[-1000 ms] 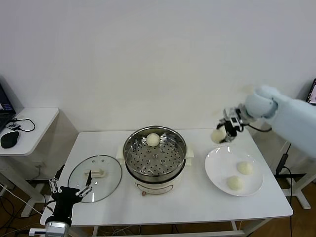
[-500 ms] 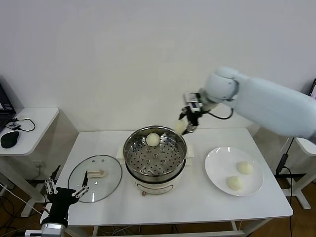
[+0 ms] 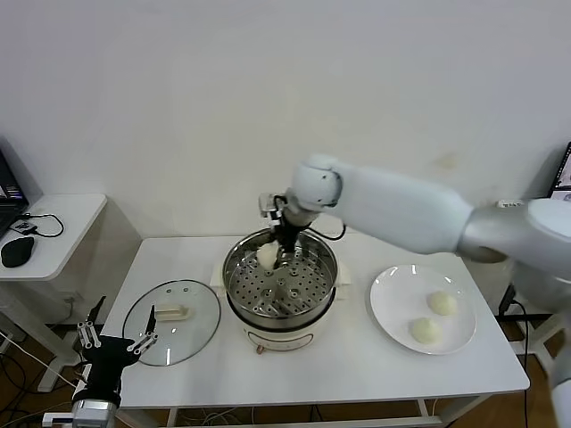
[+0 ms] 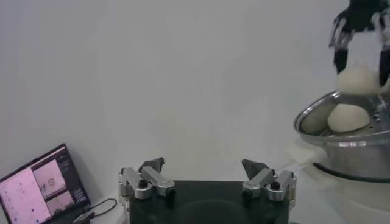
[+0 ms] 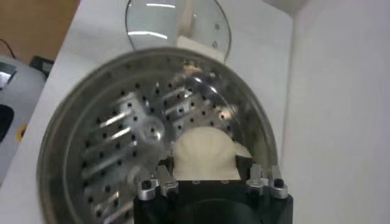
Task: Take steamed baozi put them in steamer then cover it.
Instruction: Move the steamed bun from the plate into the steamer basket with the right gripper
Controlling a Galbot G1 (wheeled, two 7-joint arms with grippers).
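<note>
Right gripper (image 3: 284, 252): held over the far-left part of the steamer (image 3: 280, 283), fingers closed on 1 baozi (image 3: 267, 257).
Held baozi: seen between the fingers in the right wrist view (image 5: 206, 152), the perforated tray directly below – the release is judged to be a short drop straight down.
Second baozi (image 4: 348, 117): in the left wrist view it lies on the tray right under the held one; whether they touch cannot be told.
Plate (image 3: 393, 319): 2 baozi are left on it, right of the steamer.
Cover (image 3: 172, 322): flat on the table, left of the steamer – nearer the left arm.
Left gripper (image 3: 114, 341): parked at the near-left table edge, fingers spread wide, nothing held.
Writing: none readable.
</note>
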